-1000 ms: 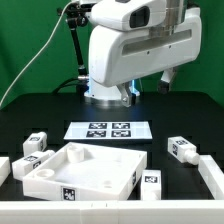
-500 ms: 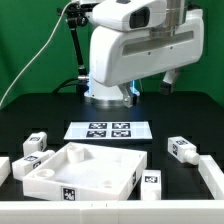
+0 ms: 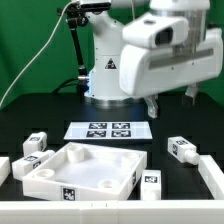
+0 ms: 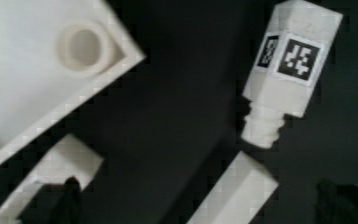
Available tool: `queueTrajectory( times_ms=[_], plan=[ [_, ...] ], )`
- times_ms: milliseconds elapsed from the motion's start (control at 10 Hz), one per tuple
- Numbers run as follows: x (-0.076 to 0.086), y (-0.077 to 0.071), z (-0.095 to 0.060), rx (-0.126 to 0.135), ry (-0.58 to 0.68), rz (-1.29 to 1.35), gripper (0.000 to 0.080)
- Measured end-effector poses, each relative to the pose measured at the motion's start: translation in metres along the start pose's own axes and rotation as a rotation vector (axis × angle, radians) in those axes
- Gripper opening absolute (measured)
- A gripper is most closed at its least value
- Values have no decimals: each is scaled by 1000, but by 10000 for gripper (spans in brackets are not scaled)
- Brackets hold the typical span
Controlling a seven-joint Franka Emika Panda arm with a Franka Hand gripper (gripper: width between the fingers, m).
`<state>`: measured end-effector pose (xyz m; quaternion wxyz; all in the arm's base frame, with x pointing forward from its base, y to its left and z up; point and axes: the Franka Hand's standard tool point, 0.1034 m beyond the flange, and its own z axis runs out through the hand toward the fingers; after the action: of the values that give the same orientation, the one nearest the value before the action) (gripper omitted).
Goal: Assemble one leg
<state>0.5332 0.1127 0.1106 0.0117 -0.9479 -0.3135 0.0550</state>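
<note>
Several small white tagged legs lie on the black table. One leg (image 3: 181,149) lies at the exterior view's right, one (image 3: 152,182) just right of the panel, and two (image 3: 36,141) (image 3: 30,165) at the left. My gripper (image 3: 170,100) hangs open and empty above the right side of the table, well above the right leg. In the wrist view a leg (image 4: 286,68) with a tag and a threaded peg end lies ahead of my open gripper (image 4: 197,205). Its dark fingertips (image 4: 51,200) stand wide apart, and nothing is between them.
The large white square panel (image 3: 85,168) with round holes lies at front centre; its corner shows in the wrist view (image 4: 43,70). The marker board (image 3: 111,130) lies behind it. White bars (image 3: 210,175) (image 3: 4,168) lie at both table sides, and one bar (image 4: 243,190) shows below the gripper.
The arm has swung toward the exterior view's right, so the hand now hangs over the right part of the table. The parts on the table have not moved.
</note>
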Motion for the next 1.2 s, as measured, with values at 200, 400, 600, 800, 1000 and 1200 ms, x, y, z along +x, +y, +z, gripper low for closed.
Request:
queueTrajectory(
  times_ms=[200, 400, 600, 800, 1000, 1200],
  plan=[
    [2, 1, 0, -1, 4, 2, 650],
    [-3, -11, 17, -6, 41, 61, 650],
    [-10, -34, 46, -3, 62, 74, 650],
    [-10, -42, 66, 6, 66, 73, 650],
    [-10, -48, 80, 12, 70, 75, 650],
    [-11, -48, 89, 18, 66, 76, 650]
  ],
)
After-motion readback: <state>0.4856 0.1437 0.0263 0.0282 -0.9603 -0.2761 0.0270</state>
